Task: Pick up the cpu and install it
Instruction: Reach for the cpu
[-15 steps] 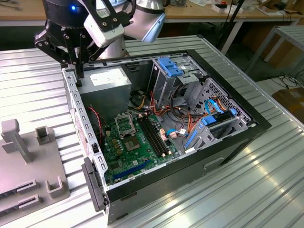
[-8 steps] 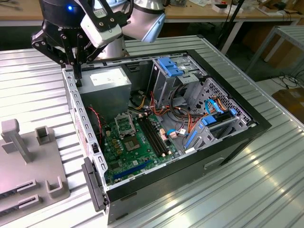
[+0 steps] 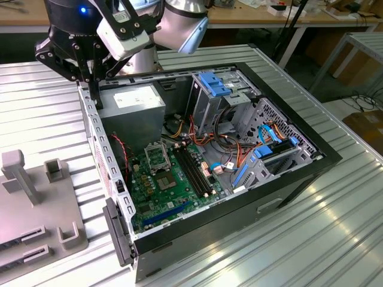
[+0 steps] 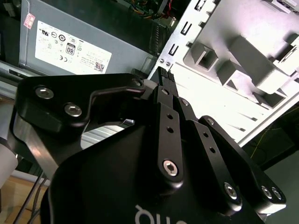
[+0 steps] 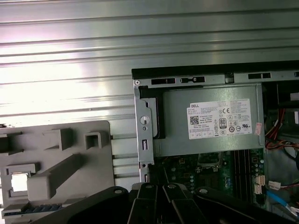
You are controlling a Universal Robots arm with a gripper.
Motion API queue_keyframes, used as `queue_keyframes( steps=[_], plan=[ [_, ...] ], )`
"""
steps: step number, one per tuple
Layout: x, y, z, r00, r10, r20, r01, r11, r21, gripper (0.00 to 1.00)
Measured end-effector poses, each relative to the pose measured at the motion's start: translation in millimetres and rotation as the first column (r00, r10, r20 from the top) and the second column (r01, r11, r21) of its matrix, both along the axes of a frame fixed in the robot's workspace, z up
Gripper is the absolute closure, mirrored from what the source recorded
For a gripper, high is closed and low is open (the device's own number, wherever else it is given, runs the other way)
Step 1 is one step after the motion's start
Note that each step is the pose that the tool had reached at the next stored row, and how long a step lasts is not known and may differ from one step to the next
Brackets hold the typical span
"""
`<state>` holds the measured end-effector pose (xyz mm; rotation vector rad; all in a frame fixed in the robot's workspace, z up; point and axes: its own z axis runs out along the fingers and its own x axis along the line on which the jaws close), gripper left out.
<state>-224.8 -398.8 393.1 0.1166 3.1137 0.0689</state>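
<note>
Worktop (image 3: 335, 233): ribbed bare metal, bright, strongly reflective.
Case shell (image 3: 293, 194): black, smooth, semi-gloss. Inner frame (image 3: 90, 128): bare sheet metal, dull silver, punched with holes.
Power supply (image 5: 177, 121): grey matt metal with a white paper label (image 5: 219, 119).
Board (image 3: 158, 194): green, lacquered sheen.
Drive brackets (image 3: 218, 84): blue plastic, smooth.
Tray (image 5: 70, 149): grey plastic, matt.
cpu (image 5: 18, 182): pale silvery, smooth.
Pincer (image 4: 163, 78): black matt metal links with bright steel screws (image 4: 170, 167).

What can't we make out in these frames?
cpu: first wrist view, pale washed-out square in the grey fixture; seating unclear.
cpu socket: exterior view, too small to tell whether empty.
Below the pincer: second wrist view, its own black body blocks it.
</note>
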Motion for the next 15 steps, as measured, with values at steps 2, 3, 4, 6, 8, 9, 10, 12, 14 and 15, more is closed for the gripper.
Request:
queue_keyframes(
  steps=[2, 3, 4, 6, 8, 9, 10, 12, 14, 15],
  plan=[
    [-1.1, 0.0, 0.0, 1.0000, 0.000, 0.0000, 0.000, 1.0000, 0.0000, 0.89],
    [-2.0, 0.0, 0.0, 1.0000, 0.000, 0.0000, 0.000, 1.0000, 0.0000, 0.89],
    [-2.6, 0.0, 0.0, 1.0000, 0.000, 0.0000, 0.000, 1.0000, 0.0000, 0.89],
    [-4.2, 0.0, 0.0, 1.0000, 0.000, 0.0001, 0.000, 1.0000, 0.0000, 0.89],
    [-5.6, 0.0, 0.0, 1.0000, 0.000, 0.0000, 0.000, 1.0000, 0.0000, 0.89],
    [-6.1, 0.0, 0.0, 1.0000, 0.000, 0.0000, 0.000, 1.0000, 0.0000, 0.89],
    [-6.6, 0.0, 0.0, 1.0000, 0.000, 0.0000, 0.000, 1.0000, 0.0000, 0.89],
    [-7.8, 0.0, 0.0, 1.0000, 0.000, 0.0000, 0.000, 1.0000, 0.0000, 0.89],
    [-9.1, 0.0, 0.0, 1.0000, 0.000, 0.0000, 0.000, 1.0000, 0.0000, 0.89],
    [-9.8, 0.0, -0.1, 1.0000, 0.000, 0.0000, 0.000, 1.0000, 0.0000, 0.89]
  ],
)
